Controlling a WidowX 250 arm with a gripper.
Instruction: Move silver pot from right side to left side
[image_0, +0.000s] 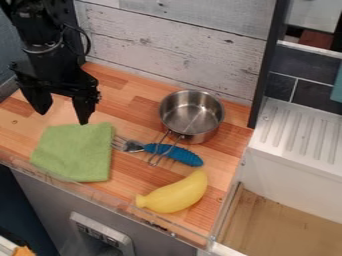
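Observation:
The silver pot (192, 116) stands upright on the right part of the wooden counter, near the back wall. Its wire handle points toward the front and lies over a blue-handled fork. At the upper left, my black gripper (63, 114) hangs open, with a wide gap between its two fingers and nothing held. It is to the left of the pot and apart from it, just behind a green cloth.
The green cloth (75, 152) lies at the left front. The fork's metal tines are beside the cloth, and a yellow banana (174, 193) lies near the front edge. A dark post (268, 65) and a white sink (294, 165) border the counter's right side.

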